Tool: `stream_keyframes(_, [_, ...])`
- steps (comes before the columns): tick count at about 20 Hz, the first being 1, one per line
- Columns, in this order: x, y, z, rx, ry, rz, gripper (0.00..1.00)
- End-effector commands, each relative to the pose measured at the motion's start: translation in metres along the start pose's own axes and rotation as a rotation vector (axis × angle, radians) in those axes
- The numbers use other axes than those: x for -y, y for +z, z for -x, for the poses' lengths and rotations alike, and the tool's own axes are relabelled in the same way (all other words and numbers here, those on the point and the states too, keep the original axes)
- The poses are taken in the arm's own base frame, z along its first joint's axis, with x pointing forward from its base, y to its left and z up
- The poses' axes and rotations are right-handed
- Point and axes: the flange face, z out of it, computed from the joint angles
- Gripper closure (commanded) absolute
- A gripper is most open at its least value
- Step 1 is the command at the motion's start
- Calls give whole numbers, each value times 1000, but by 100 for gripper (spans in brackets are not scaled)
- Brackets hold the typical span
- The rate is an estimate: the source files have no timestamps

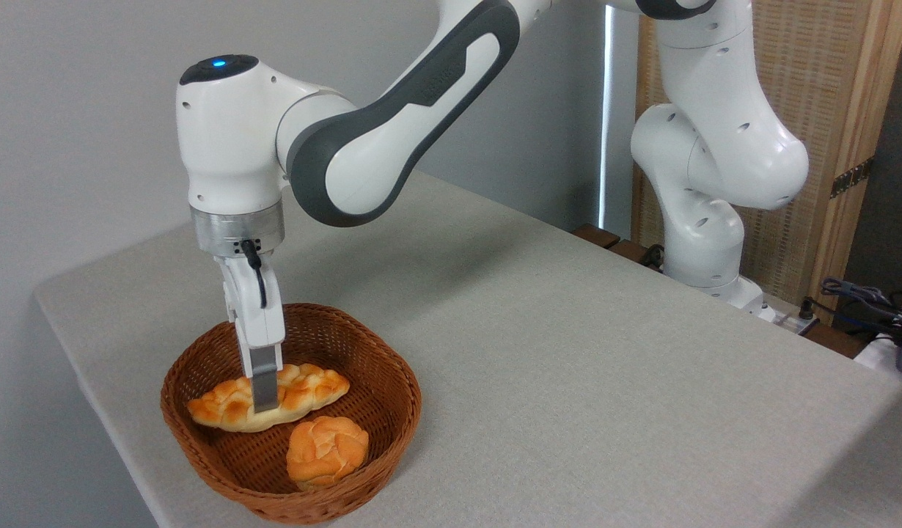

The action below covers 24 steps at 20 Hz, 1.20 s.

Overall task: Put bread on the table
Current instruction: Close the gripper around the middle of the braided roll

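Observation:
The bread point(304, 392), a long braided golden loaf, lies across the back half of the brown wicker basket point(392, 367). My gripper point(266, 402) reaches straight down into the basket over the loaf's middle. Its near finger point(264, 385) stands against the front side of the loaf, and the far finger is hidden behind it. From this side-on angle the gap between the fingers does not show. The table point(568, 352), covered in light grey-beige cloth, carries the basket near its front left corner.
A small round orange bun point(326, 451) sits in the basket in front of the loaf. The arm's base point(715, 249) stands at the table's far right edge, with cables point(862, 301) beyond it. The table's left edge runs close to the basket.

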Motion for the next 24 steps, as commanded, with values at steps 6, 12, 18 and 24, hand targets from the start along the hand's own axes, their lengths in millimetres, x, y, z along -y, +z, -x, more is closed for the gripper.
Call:
stream_keyframes(6, [0,-13,-3,-74,-60,31,90])
stream_keyframes(12, [-6,-26,-3,-84,-91,85,90])
stream_keyframes(18, [3,-48,14,-90,-134,100,90])
stream_keyframes(24, [11,-63,23,-127,-181,101,90])
